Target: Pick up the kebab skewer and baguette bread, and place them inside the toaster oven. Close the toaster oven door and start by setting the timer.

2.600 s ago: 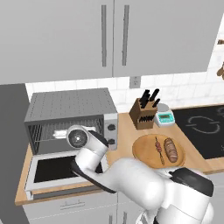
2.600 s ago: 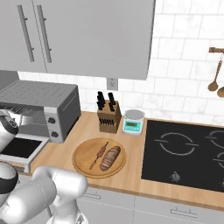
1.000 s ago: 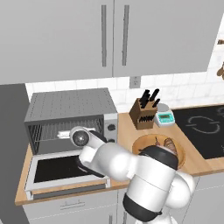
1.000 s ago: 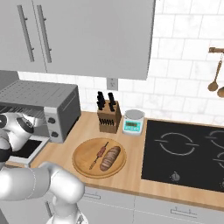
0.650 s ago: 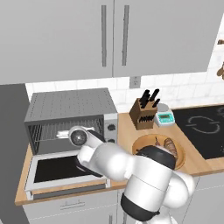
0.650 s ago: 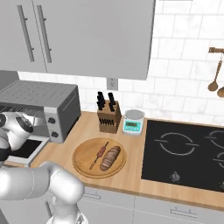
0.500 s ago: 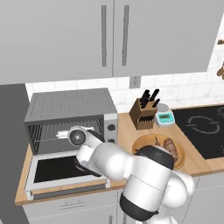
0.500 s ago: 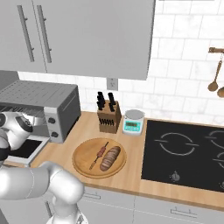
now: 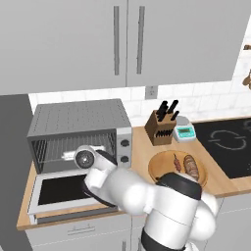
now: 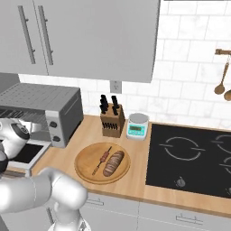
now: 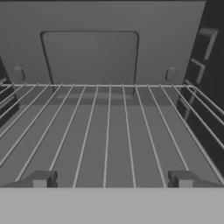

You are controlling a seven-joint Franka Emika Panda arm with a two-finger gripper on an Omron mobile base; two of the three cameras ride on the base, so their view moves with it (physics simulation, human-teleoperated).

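Observation:
The toaster oven stands at the left of the counter, and its door lies dropped open in front. My gripper is at the oven's mouth, open, with nothing between its fingertips. It looks straight in over the bare wire rack. The kebab skewer and the baguette bread lie side by side on a round wooden plate, to the right of the oven. In the left base view my arm's elbow covers part of that plate, with the skewer and baguette showing.
A knife block and a small kitchen scale stand behind the plate. A black cooktop takes up the right of the counter. The oven's control panel with two knobs faces me. Wall cabinets hang above.
Since 2.6 s ago my arm's elbow has swung up and over the plate. The hand has stayed at the oven's mouth, drifting slightly down. Skewer and baguette have not moved.

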